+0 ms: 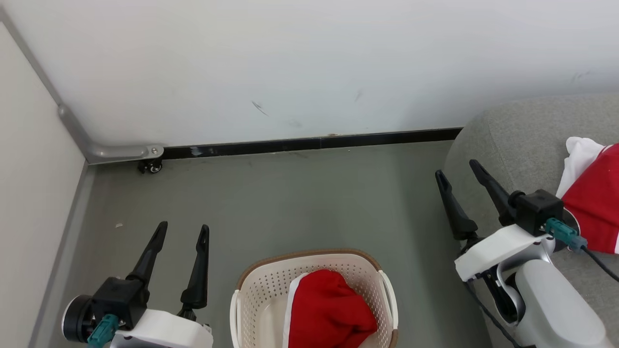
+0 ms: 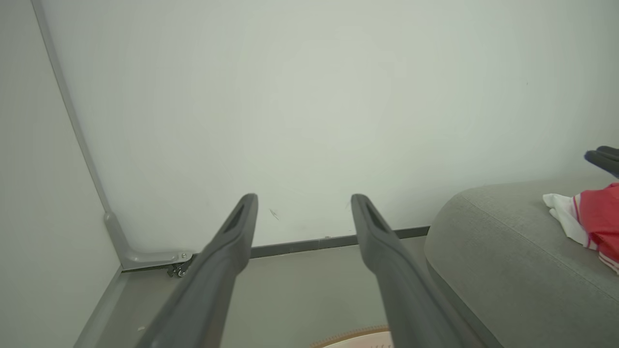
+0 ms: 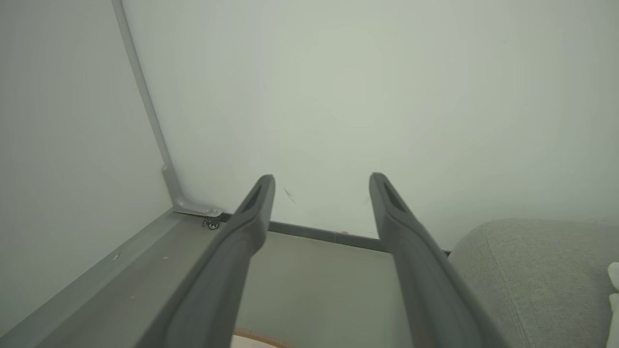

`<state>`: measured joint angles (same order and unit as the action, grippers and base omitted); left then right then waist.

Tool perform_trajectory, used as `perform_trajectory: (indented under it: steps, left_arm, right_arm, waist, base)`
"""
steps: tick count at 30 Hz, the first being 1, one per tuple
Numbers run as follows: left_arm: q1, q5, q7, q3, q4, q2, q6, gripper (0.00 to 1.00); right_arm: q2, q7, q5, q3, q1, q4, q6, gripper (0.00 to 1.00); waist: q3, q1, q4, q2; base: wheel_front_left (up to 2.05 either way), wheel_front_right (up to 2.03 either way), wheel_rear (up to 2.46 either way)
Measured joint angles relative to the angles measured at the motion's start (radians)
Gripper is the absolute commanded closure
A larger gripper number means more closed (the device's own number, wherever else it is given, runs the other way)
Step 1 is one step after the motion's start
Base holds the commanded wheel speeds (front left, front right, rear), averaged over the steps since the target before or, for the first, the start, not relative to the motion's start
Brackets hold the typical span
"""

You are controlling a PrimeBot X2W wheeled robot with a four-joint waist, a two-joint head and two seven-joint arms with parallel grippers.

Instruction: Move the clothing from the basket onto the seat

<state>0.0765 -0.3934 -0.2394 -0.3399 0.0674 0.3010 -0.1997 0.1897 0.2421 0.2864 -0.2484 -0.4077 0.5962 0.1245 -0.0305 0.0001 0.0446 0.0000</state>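
The left pincer (image 1: 183, 230) hovers above the floor, fingers apart and empty. Just right of it stands the basket (image 1: 261, 292), holding a red garment (image 1: 329, 311). Further right, the right pincer (image 1: 457, 170), also spread and empty, hangs at the seat (image 1: 512, 140) edge. A second garment (image 1: 594, 203) lies on the cushion beyond it.

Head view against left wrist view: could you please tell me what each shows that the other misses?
Head view, not left wrist: a red garment inside the basket. Left wrist, not head: nothing extra that I can tell. Both: the seat, the red-and-white garment on it, the open left gripper, the right gripper, the basket's brown rim.
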Motion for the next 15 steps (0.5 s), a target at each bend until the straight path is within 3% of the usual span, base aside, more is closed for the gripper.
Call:
perform_trajectory:
  steps: [15]
  left_arm:
    - [-0.021,0.003,-0.003,-0.020,0.053,-0.025,-0.012,0.00]
  right_arm:
    - [-0.101,-0.005,-0.069,0.084,0.171,-0.056,0.000,0.00]
  waist:
    - [0.050,0.0000,-0.050,0.0000]
  base:
    - [0.00,0.00,0.00]
